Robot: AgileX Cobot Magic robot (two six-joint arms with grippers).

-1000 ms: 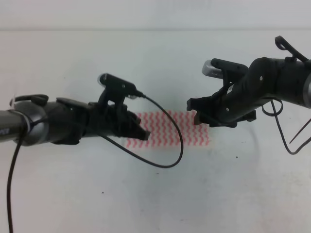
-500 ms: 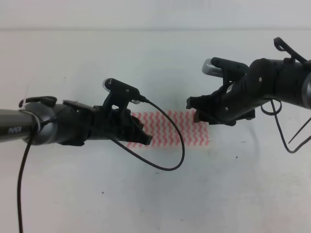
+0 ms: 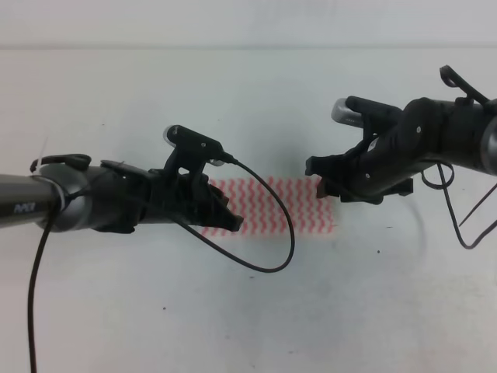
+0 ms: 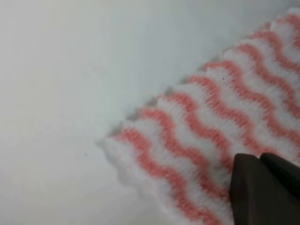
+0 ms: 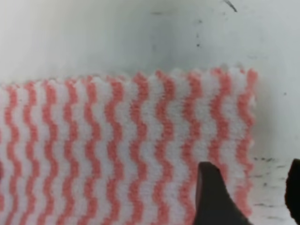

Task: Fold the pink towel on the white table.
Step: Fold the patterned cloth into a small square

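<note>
Exterior high view showed the right gripper [image 3: 318,186], jaws apart, had drifted slightly outward at the pink towel [image 3: 272,206] lying flat on the white table [image 3: 248,109], while the left gripper [image 3: 233,221], whose opening I cannot tell, stayed at the opposite end, so folding was not begun.

Robot lab: bare white table [image 3: 248,311], two cabled arms.

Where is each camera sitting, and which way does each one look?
Exterior high: up above, looking down on the white table, the pink towel and both black arms.
Left wrist: on the left arm, looking down at a towel corner; the left tool pokes in, tips out of view.
Right wrist: on the right arm, looking down at the towel's edge; the right tool is open.
All three views show the towel.
</note>
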